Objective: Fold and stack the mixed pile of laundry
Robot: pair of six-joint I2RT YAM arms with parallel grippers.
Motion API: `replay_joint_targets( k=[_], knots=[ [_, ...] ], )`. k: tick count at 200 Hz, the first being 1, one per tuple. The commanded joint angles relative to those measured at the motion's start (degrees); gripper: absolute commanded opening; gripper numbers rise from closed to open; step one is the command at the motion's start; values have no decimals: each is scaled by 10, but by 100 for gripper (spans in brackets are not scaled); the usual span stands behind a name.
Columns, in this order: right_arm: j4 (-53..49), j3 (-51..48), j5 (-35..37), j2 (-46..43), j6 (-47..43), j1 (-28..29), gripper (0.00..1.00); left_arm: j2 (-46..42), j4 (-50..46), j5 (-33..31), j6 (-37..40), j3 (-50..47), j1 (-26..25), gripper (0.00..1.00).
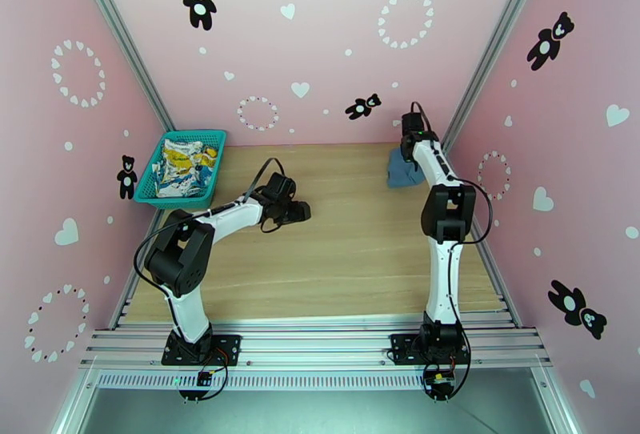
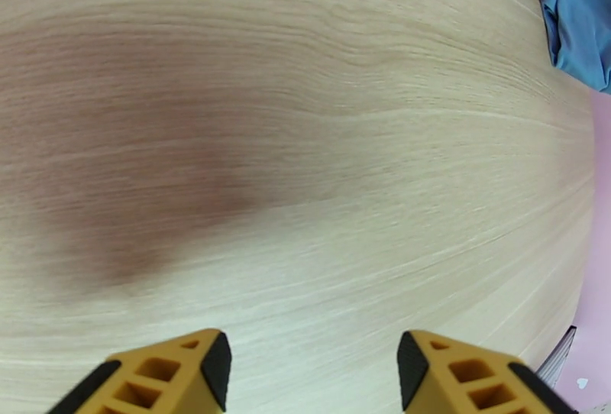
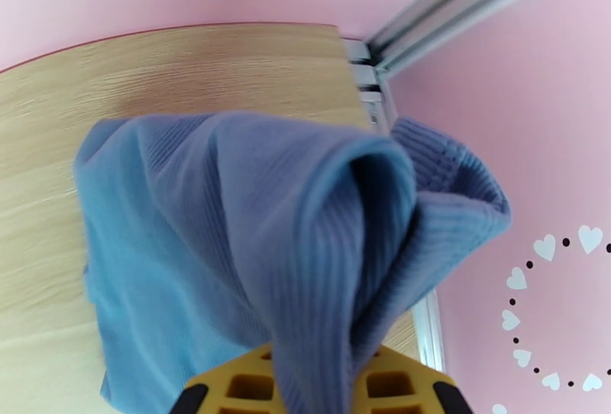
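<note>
Wooden table (image 1: 352,259). At its far-left corner, teal basket (image 1: 149,187) holding the white printed cloth (image 1: 182,167). At the far-right corner, blue tank top (image 3: 229,232), folded and pinched between jaws of right gripper (image 3: 317,392). Over mid-table, left gripper (image 2: 313,366), jaws spread.

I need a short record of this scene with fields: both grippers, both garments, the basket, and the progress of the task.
left gripper: open, empty, over the bare wooden table
right gripper: shut on the dusty-blue ribbed tank top, at the far right corner
white cloth with yellow-and-blue print: crumpled inside the teal plastic mesh basket, far left
progress: tank top folded, nothing stacked yet
</note>
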Motion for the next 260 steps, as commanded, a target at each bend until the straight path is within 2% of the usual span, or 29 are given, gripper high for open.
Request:
replay_joint_targets(
  k=[1, 47, 77, 81, 91, 98, 110, 130, 156, 176, 227, 260],
  knots=[
    [27, 48, 7, 49, -14, -21, 0, -15, 1, 8, -2, -7, -4, 63],
    [75, 121, 34, 129, -81, -48, 0, -18, -9, 3, -3, -14, -8, 62],
    [77, 153, 47, 153, -88, -59, 0, -18, -8, -1, -9, -15, -12, 62],
    [78, 154, 52, 154, -89, -60, 8, -17, -8, -2, -9, -14, -13, 62],
    [81, 155, 52, 154, -95, -62, 42, -14, -8, -2, -10, -13, -15, 62],
    [81, 155, 54, 152, -101, -62, 54, -13, -8, -2, -10, -12, -15, 62],
    [71, 155, 47, 144, -93, -61, 70, -10, -7, -1, -12, -9, -16, 62],
    [54, 155, 28, 124, -73, -58, 80, -7, -9, 1, -12, -3, -17, 62],
    [36, 155, 5, 102, -62, -43, 84, -16, -11, -4, -8, 1, -19, 62],
    [12, 153, -45, 88, -46, -22, 84, -22, -14, -6, -7, -1, -18, 62],
    [-8, 81, -112, 50, 8, 27, 78, -67, -20, -20, 5, -17, -17, 62],
    [-43, 56, -165, 4, 47, 40, 74, -133, -74, -49, 41, -19, 24, 62]
  ],
)
